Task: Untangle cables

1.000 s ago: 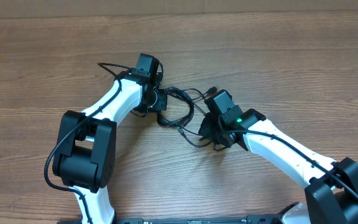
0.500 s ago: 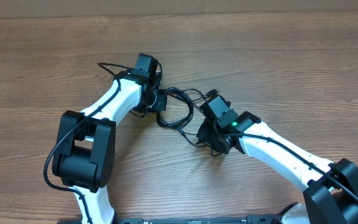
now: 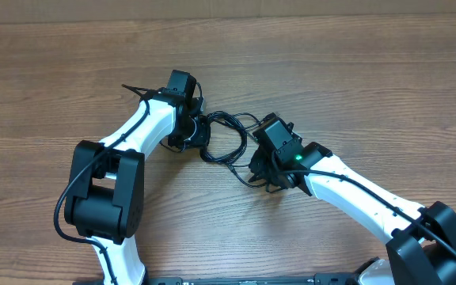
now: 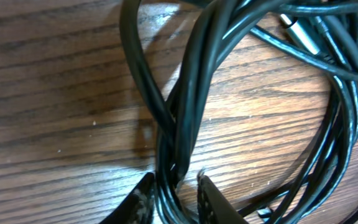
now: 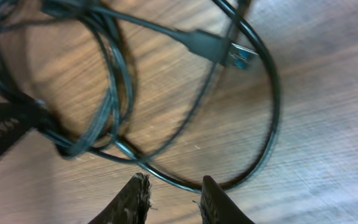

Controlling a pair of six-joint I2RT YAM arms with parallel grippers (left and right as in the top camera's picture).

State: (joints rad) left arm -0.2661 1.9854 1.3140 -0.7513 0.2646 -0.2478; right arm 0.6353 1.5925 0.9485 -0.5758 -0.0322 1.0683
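The cables point(image 3: 228, 136) lie in a black tangle on the wood between my two arms. In the left wrist view a thick bundle of cables point(image 4: 185, 112) runs between the jaws of my left gripper point(image 4: 175, 180). The jaws stand slightly apart, with a small gap on the right side of the bundle. A silver-tipped plug point(image 4: 297, 28) lies at the top right. My right gripper point(image 5: 174, 178) is open with nothing between its fingers, and a single cable loop point(image 5: 272, 106) curves just past the tips. A USB plug point(image 5: 235, 56) lies inside that loop.
The bare wooden table point(image 3: 370, 79) stretches all round the tangle. My left gripper point(image 3: 196, 133) sits at the tangle's left edge and my right gripper point(image 3: 258, 170) at its lower right. Thicker black wires run along both white arms.
My right gripper has opened. My left gripper's jaws have loosened around the bundle, and the left arm has edged back.
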